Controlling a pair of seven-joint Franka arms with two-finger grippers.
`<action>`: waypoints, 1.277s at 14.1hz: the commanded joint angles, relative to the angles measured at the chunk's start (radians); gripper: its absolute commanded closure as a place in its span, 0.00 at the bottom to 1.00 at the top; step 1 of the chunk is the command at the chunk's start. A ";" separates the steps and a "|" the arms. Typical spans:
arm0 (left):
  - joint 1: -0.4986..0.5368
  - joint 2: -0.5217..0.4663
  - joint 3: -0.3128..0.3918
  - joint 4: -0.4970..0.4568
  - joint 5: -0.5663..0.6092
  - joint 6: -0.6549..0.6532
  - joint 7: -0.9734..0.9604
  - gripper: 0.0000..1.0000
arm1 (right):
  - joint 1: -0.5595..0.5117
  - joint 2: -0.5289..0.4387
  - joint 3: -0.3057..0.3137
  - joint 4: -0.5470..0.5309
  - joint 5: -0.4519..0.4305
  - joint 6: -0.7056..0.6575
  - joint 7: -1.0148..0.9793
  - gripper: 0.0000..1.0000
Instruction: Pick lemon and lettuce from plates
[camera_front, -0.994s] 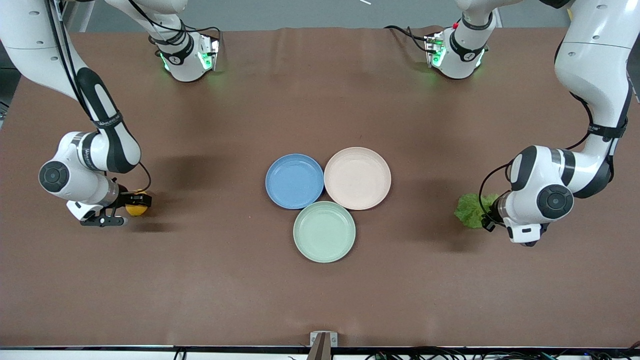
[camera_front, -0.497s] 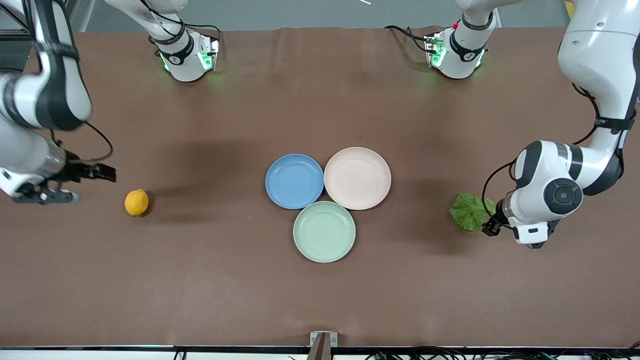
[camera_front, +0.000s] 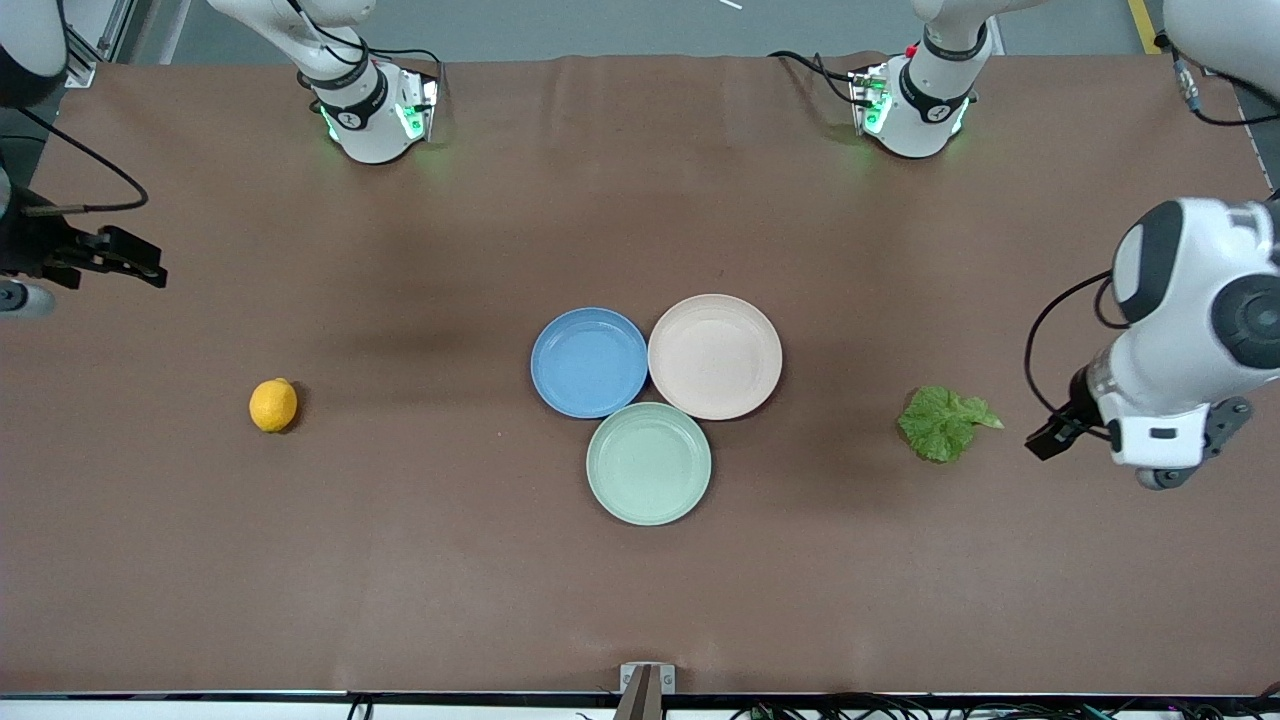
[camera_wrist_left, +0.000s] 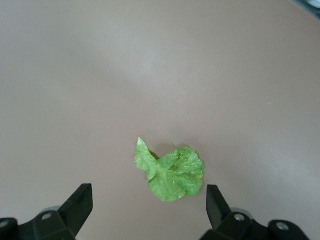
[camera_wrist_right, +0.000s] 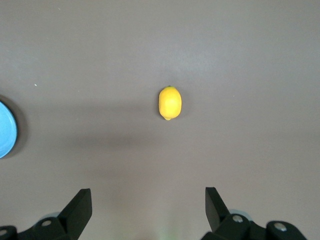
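Both arms have pulled up and away from the produce since the earlier frames, when each tool sat right at its item. Your right tool (camera_front: 110, 262) now hangs high over the worktop's edge at the right arm's end, fingers spread wide and holding nothing. Your left tool (camera_front: 1050, 438) hovers high above the lettuce toward the left arm's end, jaws likewise apart and empty.

You will find the lemon (camera_front: 273, 405) resting on the bare worktop (camera_front: 400, 560), well apart from the plates, toward the right arm's end. In the right wrist view the lemon (camera_wrist_right: 170, 103) sits alone between the open fingers' line of sight. The lettuce (camera_front: 945, 423) lies flat on the worktop toward the left arm's end, also clear of every plate, and the left wrist view shows the lettuce (camera_wrist_left: 171, 172) untouched.

At the centre, the blue plate (camera_front: 589, 361) and the beige plate (camera_front: 714, 356) touch side by side and carry nothing. A mint-green plate (camera_front: 648, 463) sits nearer the camera, against both.

Judged from this layout, both items are off the plates and released, so the task looks essentially complete. Nothing obstructs either arm's retreat.
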 joint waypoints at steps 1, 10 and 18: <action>0.008 -0.068 -0.007 0.014 -0.023 -0.045 0.196 0.00 | 0.019 0.018 0.002 0.064 0.019 -0.041 0.022 0.00; 0.006 -0.212 -0.007 0.015 -0.089 -0.112 0.427 0.00 | 0.074 0.025 -0.008 0.150 0.046 -0.043 0.094 0.00; -0.020 -0.359 0.063 -0.006 -0.225 -0.218 0.645 0.00 | 0.063 0.026 -0.012 0.180 0.048 -0.041 0.094 0.00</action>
